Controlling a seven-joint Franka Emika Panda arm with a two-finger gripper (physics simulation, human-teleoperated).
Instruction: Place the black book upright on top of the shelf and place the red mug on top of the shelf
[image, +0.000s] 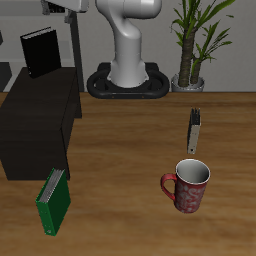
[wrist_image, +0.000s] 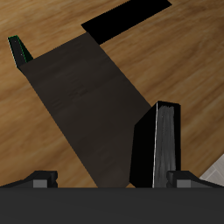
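The black book (image: 40, 52) stands upright on the flat top of the shelf (image: 35, 125), near its back edge. In the wrist view the black book (wrist_image: 162, 144) stands on the shelf top (wrist_image: 83, 101), below and close to one finger (wrist_image: 184, 179). My gripper (image: 62, 14) hangs above the book, and in the wrist view the gripper (wrist_image: 112, 180) is open with its fingers wide apart and holds nothing. The red mug (image: 188, 187) stands upright on the table near the front edge, far from the gripper.
A grey thin book (image: 194, 128) stands on the table behind the mug. A green book (image: 53, 200) stands beside the shelf's front and also shows in the wrist view (wrist_image: 17, 51). A potted plant (image: 190, 50) stands by the robot base (image: 128, 75).
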